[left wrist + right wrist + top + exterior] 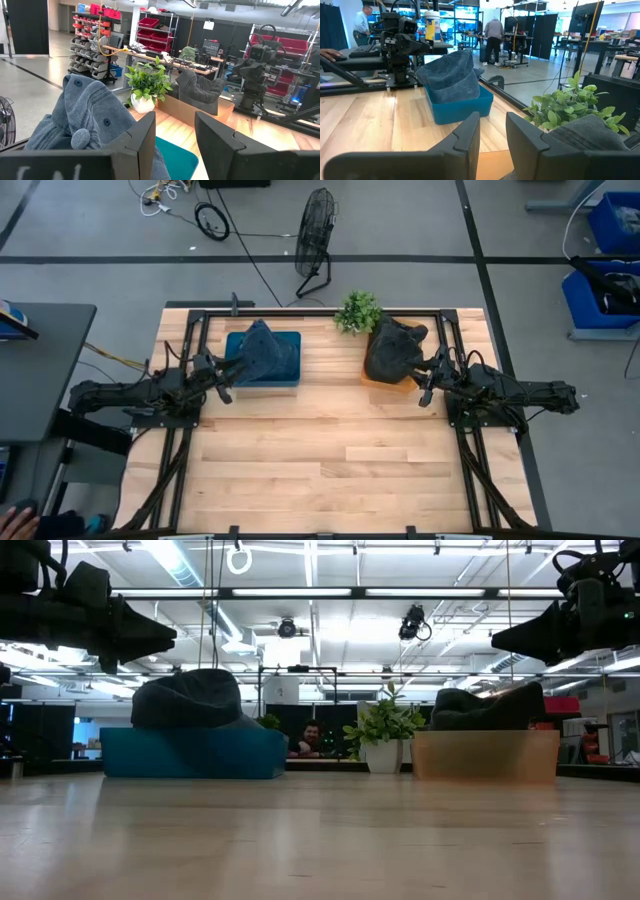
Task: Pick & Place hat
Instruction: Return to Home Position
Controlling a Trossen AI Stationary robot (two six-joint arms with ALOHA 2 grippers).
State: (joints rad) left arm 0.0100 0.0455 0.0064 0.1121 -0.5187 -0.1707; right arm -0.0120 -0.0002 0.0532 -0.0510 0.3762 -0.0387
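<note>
A blue-grey denim hat (264, 348) sits piled in a teal bin (285, 372) at the table's far left; it shows too in the left wrist view (85, 115) and the right wrist view (451, 76). A dark grey hat (393, 348) rests in an orange-tan bin (486, 755) at the far right. My left gripper (228, 385) hovers open at the teal bin's left side, above the table. My right gripper (427, 385) hovers open just right of the orange bin, holding nothing.
A small potted plant (357, 312) stands at the far edge between the two bins. Bare wood (320, 470) stretches over the near half of the table. Black frame rails (190, 340) run along the sides. People are in the room beyond.
</note>
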